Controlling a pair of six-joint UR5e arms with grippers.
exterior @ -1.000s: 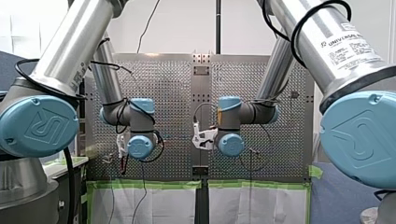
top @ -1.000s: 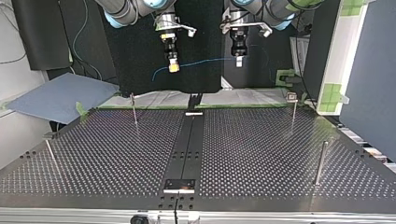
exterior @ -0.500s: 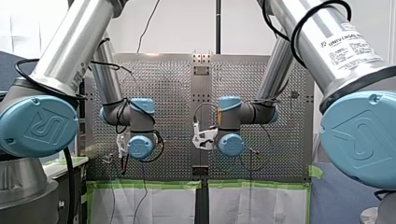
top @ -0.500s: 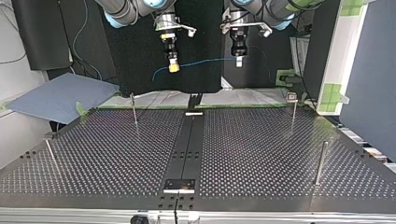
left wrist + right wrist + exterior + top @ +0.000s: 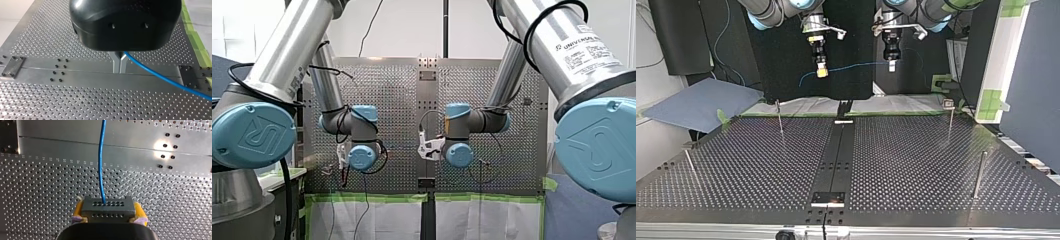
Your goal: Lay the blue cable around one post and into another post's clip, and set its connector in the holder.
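Your right claw [image 5: 108, 215] is clamped on the connector [image 5: 107, 208]; your left claw [image 5: 119, 67] is closed on the blue cable [image 5: 160, 75], which runs between them, well above the desk [image 5: 916, 165].

The front view is bright and even, the white wall [image 5: 412, 30] across the upper frame nearly washed out, and the near arm joints [image 5: 252, 135] in the lower corners look soft. The top view is dimmer: a black backdrop [image 5: 786, 65] fills the upper middle and the desk [image 5: 916, 165] has a faint sheen. In the right wrist view a hard glare spot [image 5: 160, 145] sits on the desk beside screw holes [image 5: 170, 146]. In the left wrist view the left tool [image 5: 119, 67] has a close, blurred housing with dull highlights.
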